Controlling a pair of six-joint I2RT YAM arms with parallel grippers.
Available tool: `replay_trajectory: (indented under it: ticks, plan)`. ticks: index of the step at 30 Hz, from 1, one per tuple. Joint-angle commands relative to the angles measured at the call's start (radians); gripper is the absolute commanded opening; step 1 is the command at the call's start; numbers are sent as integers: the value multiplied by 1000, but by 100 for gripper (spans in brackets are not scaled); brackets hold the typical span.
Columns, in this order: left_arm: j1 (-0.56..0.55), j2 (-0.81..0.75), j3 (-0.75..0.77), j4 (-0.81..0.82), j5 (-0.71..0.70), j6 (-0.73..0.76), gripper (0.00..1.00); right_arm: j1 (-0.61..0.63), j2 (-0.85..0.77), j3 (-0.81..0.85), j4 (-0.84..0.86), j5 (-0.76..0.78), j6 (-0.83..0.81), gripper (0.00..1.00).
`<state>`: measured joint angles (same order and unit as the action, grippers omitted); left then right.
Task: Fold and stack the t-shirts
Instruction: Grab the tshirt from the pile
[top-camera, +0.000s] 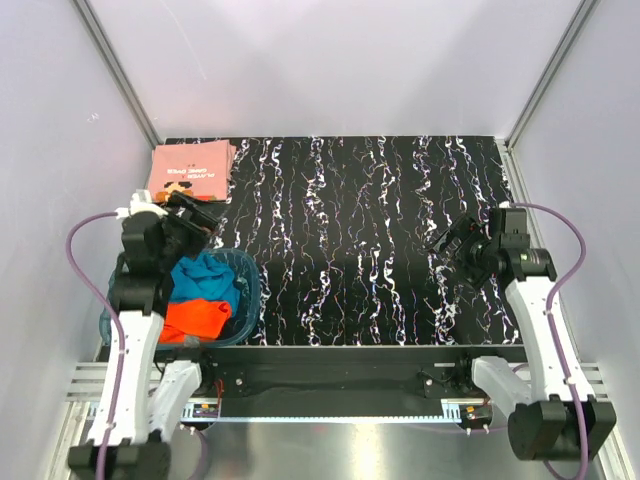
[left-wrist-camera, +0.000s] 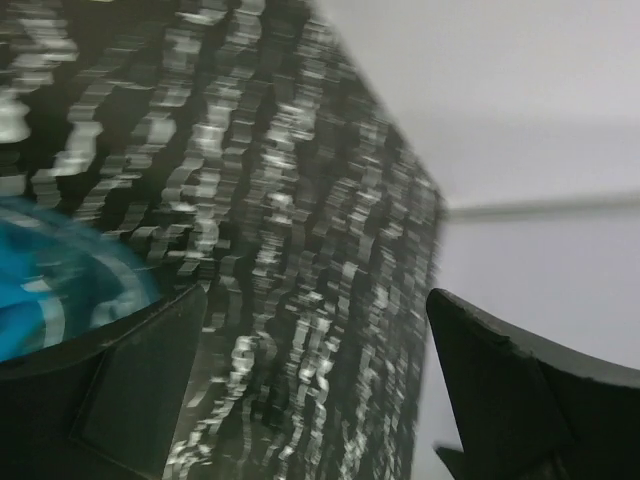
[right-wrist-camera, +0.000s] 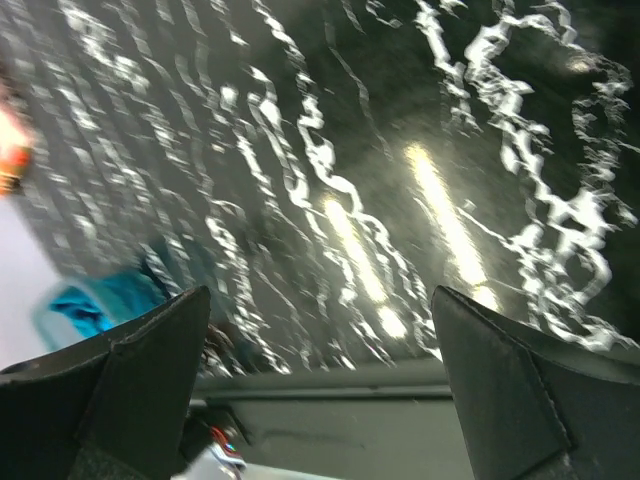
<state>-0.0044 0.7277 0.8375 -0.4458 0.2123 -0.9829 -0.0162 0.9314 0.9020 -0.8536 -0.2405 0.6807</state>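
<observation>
Though blurred in both wrist views, black white-veined table (top-camera: 360, 240) plain from above, clear blue tub (top-camera: 250, 292) at near-left edge. Folded at far-left corner, salmon-pink t-shirt (top-camera: 190, 170); heaped in tub, teal-blue t-shirt (top-camera: 205, 278) and orange-red t-shirt (top-camera: 195, 318) (nearer the arm bases). Left gripper (top-camera: 198, 216) over tub, right gripper (top-camera: 448, 243) over table's right side, jaws spread wide, holding nothing.

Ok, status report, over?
Left gripper and right gripper open, empty. Teal shirt, orange shirt bunched in tub. Pink shirt folded, far-left corner. Nothing in the way.

Soft cloth t-shirts (top-camera: 200, 290) in clear plastic tub (top-camera: 248, 300); glossy table (top-camera: 370, 240).
</observation>
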Motion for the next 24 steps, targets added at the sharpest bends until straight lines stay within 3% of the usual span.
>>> replay_trajectory:
  ticks: [1, 3, 5, 8, 14, 19, 24]
  plan:
    - [145, 84, 95, -237, 87, 131, 99, -5, 56, 122, -130, 23, -137, 100]
    - [181, 143, 104, -330, 32, 148, 98, -1, 67, 124, -98, -48, -168, 100]
    - [199, 202, 136, -538, -124, 127, 90, 2, 90, 126, -82, -147, -162, 100]
    - [218, 350, 170, -629, -209, 159, 79, 40, 119, 126, -18, -255, -171, 100]
    - [218, 421, 143, -489, -327, 167, 75, 117, 126, 187, -64, -195, -260, 100]
    - [218, 512, 130, -449, -378, 210, 65, 148, 116, 189, -82, -178, -288, 100]
    - [219, 608, 111, -482, -445, 170, 69, 163, 129, 202, -87, -143, -303, 100]
